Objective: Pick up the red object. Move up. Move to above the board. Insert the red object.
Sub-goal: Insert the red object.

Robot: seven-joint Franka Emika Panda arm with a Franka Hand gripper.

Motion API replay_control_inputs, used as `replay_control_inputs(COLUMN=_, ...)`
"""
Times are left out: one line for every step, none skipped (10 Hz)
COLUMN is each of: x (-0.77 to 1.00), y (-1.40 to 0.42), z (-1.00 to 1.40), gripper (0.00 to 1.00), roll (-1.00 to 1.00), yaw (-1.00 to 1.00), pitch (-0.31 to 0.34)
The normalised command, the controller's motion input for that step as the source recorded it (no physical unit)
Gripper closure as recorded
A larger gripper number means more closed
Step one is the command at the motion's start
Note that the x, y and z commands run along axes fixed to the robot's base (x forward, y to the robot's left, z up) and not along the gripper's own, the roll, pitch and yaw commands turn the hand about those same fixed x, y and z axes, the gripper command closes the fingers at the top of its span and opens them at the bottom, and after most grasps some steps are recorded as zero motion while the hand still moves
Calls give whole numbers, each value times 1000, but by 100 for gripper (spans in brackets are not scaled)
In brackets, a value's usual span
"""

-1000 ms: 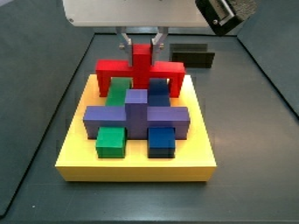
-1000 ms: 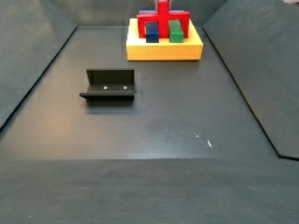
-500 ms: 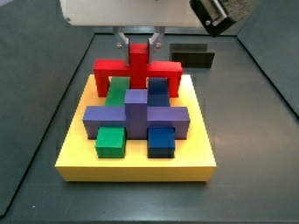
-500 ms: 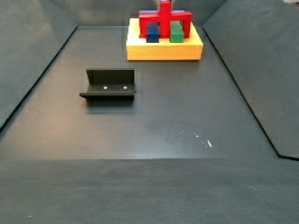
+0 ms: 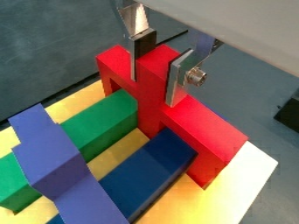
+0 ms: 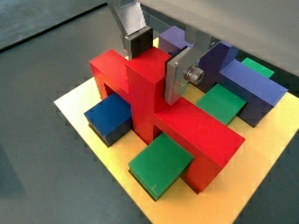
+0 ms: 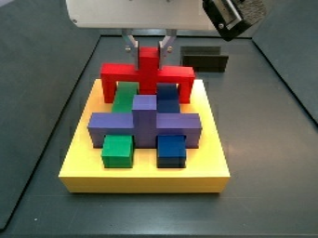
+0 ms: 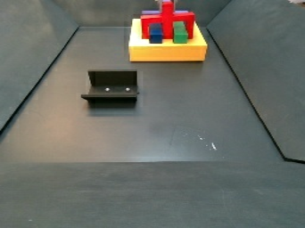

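Observation:
The red object (image 7: 149, 72) stands at the far end of the yellow board (image 7: 143, 177), its bar spanning a green block (image 5: 82, 131) and a blue block (image 5: 158, 171). Both legs reach down to the board's surface (image 5: 251, 188). My gripper (image 7: 151, 46) comes straight down over it. In both wrist views the fingers flank the short upright stub (image 5: 156, 74) with their pads against it, so the gripper (image 5: 159, 87) is shut on the red object (image 6: 140, 96). In a side view the board (image 8: 167, 52) sits far back with the red object (image 8: 166, 15) on top.
A purple cross-shaped block (image 7: 143, 121) lies mid-board, with a small green block (image 7: 117, 149) and a blue block (image 7: 172, 149) in front of it. The fixture (image 8: 112, 86) stands on the dark floor away from the board. Low walls edge the floor.

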Motion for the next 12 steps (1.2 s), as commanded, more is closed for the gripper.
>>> replay_control_inputs(x=9, y=20, z=-360, gripper=100, roll=0, yaw=0, pitch=-51)
replay_control_inputs(x=0, y=9, z=-369, gripper=100, roll=0, yaw=0, pitch=-51)
replay_control_inputs(x=-94, y=0, z=-311, gripper=100, roll=27, yaw=0, pitch=0)
replay_control_inputs(x=0, y=0, z=-11, gripper=100, roll=37, yaw=0, pitch=41)
replay_control_inputs(x=106, y=0, z=-100, gripper=100, roll=43, yaw=0, pitch=10)
replay_control_inputs(x=0, y=0, z=-909, gripper=100, roll=0, yaw=-51, pitch=-87)
replay_control_inputs(x=0, y=69, z=-940, gripper=100, roll=0, yaw=-57, pitch=-136)
replay_control_inputs(x=154, y=403, z=-783, gripper=100, roll=-117, yaw=0, pitch=-111)
replay_control_inputs(x=163, y=494, z=-606, gripper=100, roll=-224, yaw=0, pitch=-109)
replay_control_inputs(x=71, y=311, z=-451, gripper=100, roll=-164, yaw=0, pitch=-103)
replay_control_inputs(x=0, y=37, z=-191, gripper=100, roll=-66, yaw=-6, pitch=-87)
replay_control_inputs(x=0, y=29, z=0, gripper=100, roll=-17, yaw=0, pitch=-21)
